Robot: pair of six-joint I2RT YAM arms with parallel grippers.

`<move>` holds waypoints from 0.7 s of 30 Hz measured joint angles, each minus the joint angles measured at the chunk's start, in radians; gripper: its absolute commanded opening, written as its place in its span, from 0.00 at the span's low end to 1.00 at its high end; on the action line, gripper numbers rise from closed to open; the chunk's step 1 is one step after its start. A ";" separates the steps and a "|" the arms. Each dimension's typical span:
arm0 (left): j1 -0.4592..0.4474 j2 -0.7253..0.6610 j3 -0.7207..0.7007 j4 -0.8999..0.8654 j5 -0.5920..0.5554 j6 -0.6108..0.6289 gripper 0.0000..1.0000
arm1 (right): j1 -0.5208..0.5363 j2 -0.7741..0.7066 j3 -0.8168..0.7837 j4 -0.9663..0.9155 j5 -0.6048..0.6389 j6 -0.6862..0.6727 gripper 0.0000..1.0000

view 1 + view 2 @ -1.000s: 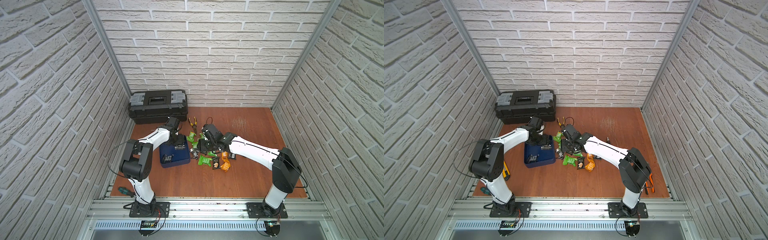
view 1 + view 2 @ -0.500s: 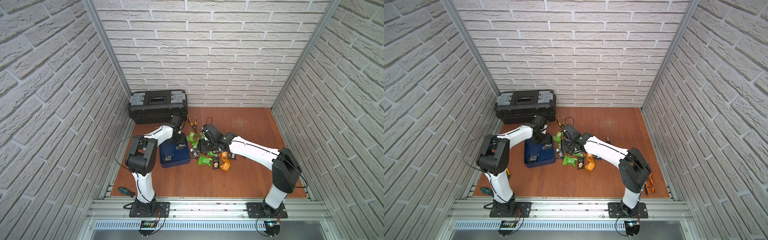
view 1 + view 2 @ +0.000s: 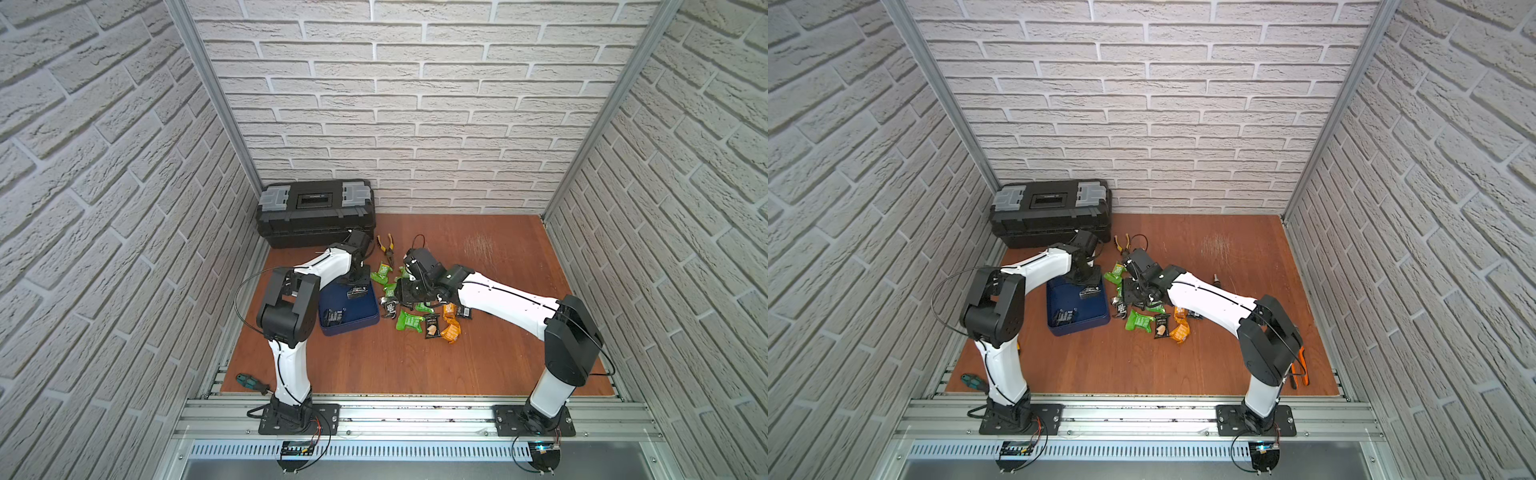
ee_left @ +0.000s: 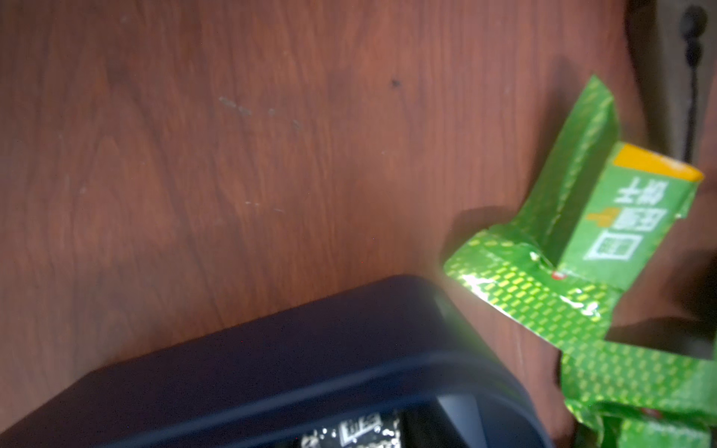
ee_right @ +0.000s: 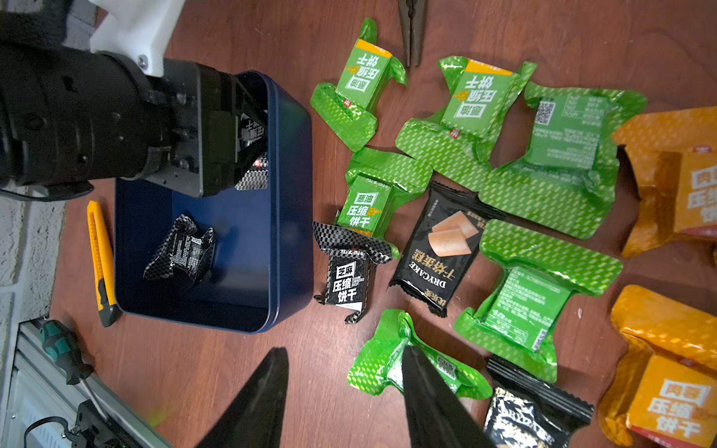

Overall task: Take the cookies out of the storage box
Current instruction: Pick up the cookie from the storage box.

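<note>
Both arms are the same make. The left arm and the right arm wear glossy white shells on the long links and chunky matte-black housings at the joints. Each stands on a black plate bolted to the aluminium rail, and above the rail a thin black cable loops off each elbow. A fine dark seam runs along the right forearm. The right gripper has black, tapering, pointed jaws, while the left gripper is a boxy black block with small screws.

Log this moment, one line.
left end effector: in storage box, at black packet | right end effector: open | second black packet: in box
</note>
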 measured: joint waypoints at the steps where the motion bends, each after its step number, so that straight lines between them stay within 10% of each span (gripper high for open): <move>1: -0.001 0.000 0.000 -0.001 -0.003 -0.006 0.38 | 0.000 0.000 0.000 0.000 0.000 0.000 0.53; 21: -0.008 -0.113 -0.023 -0.045 -0.037 -0.060 0.26 | 0.000 -0.030 -0.010 0.000 0.005 0.000 0.52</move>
